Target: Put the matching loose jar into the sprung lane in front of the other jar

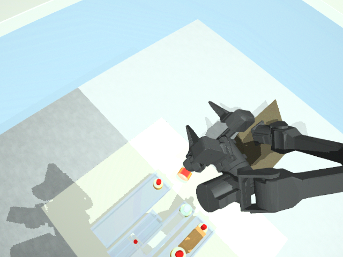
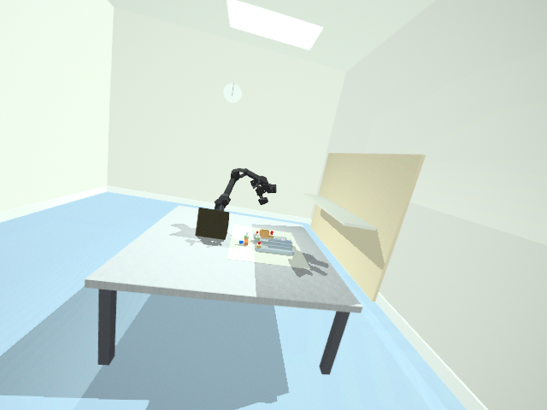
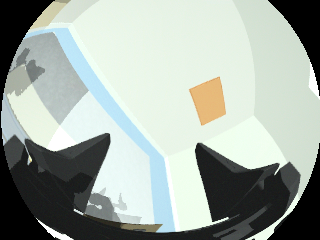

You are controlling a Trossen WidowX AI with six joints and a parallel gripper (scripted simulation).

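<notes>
Top view first: we find the gripper (image 1: 203, 119) raised above the table (image 1: 193, 69), its two pointed fingers (image 1: 191, 134) spread wide with nothing between them. Wrist view confirms this: both fingertips frame only table, wall and floor, plus an orange panel (image 3: 207, 99) on the far wall.

Below the wrist housing, we note a loose jar with a red lid (image 1: 184, 173) on the white mat (image 1: 155, 138), partly hidden under the gripper body and just in front of the lanes. A second loose jar with a pale lid (image 1: 186, 209) stands near the mouth of the middle lane.

The rack of clear lanes (image 1: 129, 210) lies at the lower edge of the top view. We record a small red-lidded jar (image 1: 158, 183) at the front end of the leftmost lane, and an orange-brown block (image 1: 192, 237) in the rightmost lane with a red cap (image 1: 203, 227) at its front end. Another red-lidded jar (image 1: 178, 252) sits at the frame's bottom edge. We cannot tell which lane is the sprung one.

The arm (image 1: 304, 179) extends from a dark base block (image 2: 212, 223), visible in the exterior view, where the gripper (image 2: 263, 194) hangs well clear of the rack (image 2: 274, 243).
</notes>
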